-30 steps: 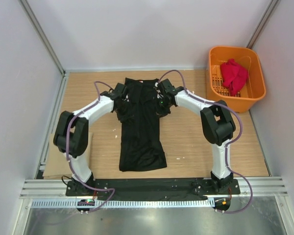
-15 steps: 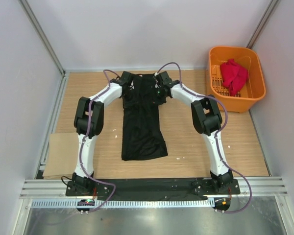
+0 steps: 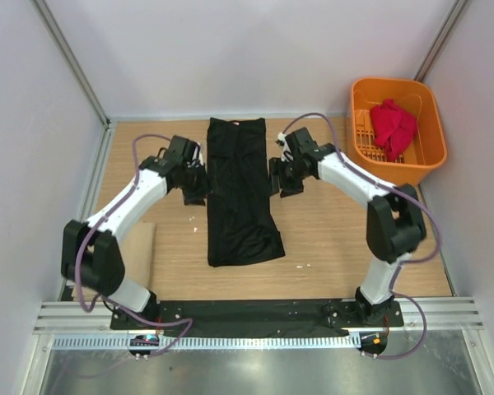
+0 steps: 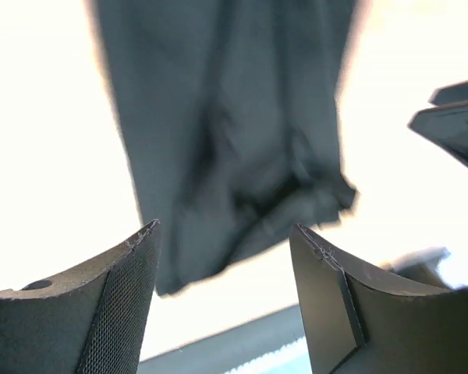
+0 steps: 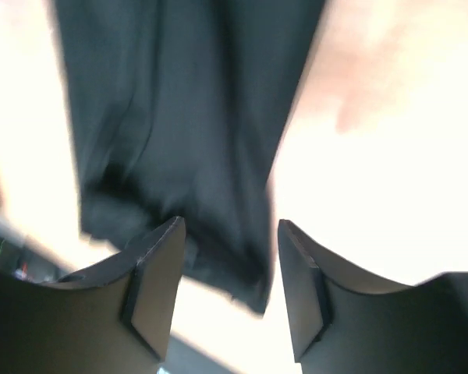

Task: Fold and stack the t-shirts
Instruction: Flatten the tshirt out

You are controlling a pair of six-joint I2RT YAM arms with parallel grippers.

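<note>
Looking for print first, we find nothing to read on either shirt, and the small lit board on the metal rail by the arm bases is too small to make out. We take the orange slotted plastic basket (image 3: 395,173) at the far right of the wooden tabletop (image 3: 337,239) as our landmark. The small bright red t-shirt (image 3: 393,125) lies crumpled inside it. The large plain black t-shirt (image 3: 239,193) lies well to the left of the basket, flat on the wood as one long narrow strip. Its collar end sits level with the basket and its wider hem end reaches toward the arm bases. The right gripper (image 3: 283,183) hangs between the basket and the black t-shirt, just beside the cloth, with its jaws parted and empty. The left gripper (image 3: 198,188) hangs just beyond the shirt's other long edge, also spread wide with nothing between its fingers (image 4: 125,296). Both wrist views are blurred and show the dark cloth against the bright table past the parted fingers. Half a second ago both grippers were on the collar end of the shirt. Since then they have let go and drawn back, one to each side. The cloth is straighter than it was a second ago. The flat tan cardboard sheet (image 3: 144,255) lies farthest from the basket, partly under the left arm.
</note>
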